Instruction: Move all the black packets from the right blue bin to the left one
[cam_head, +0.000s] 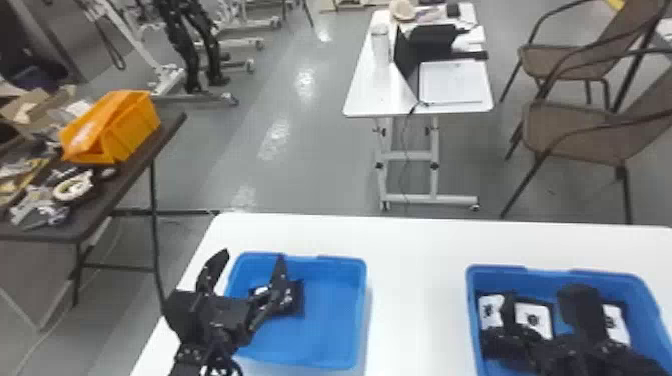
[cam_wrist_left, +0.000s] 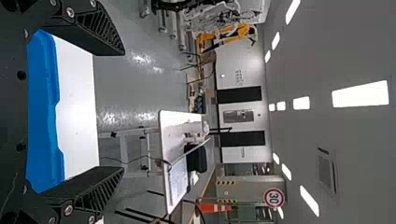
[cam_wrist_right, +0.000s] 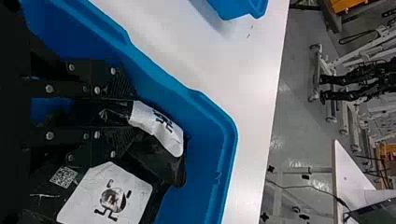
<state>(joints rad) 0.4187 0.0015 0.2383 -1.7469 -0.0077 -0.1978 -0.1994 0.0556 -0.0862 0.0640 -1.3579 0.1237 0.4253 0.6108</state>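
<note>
apparently one black packet (cam_head: 298, 304) lies in the left bin (cam_head: 334, 320), more packets (cam_head: 534, 320) await in the right bin (cam_head: 542, 281), right tool (cam_wrist_right: 131, 113) clasping a packet (cam_wrist_right: 158, 127), left tool (cam_wrist_left: 123, 111) wide.

The number 30 reads in black on a round, red-rimmed sign (cam_wrist_left: 273, 198) in the room beyond the desk (cam_head: 415, 280). White labels (cam_wrist_right: 105, 191) with a small black printed figure sit on the black packets (cam_wrist_right: 159, 165) in the right blue bin (cam_head: 540, 280), toward the desk's far right corner. One packet also bears a square code (cam_wrist_right: 64, 177). Dark characters (cam_wrist_left: 239, 76) on the far wall (cam_wrist_left: 238, 156) are too small to read.
</note>
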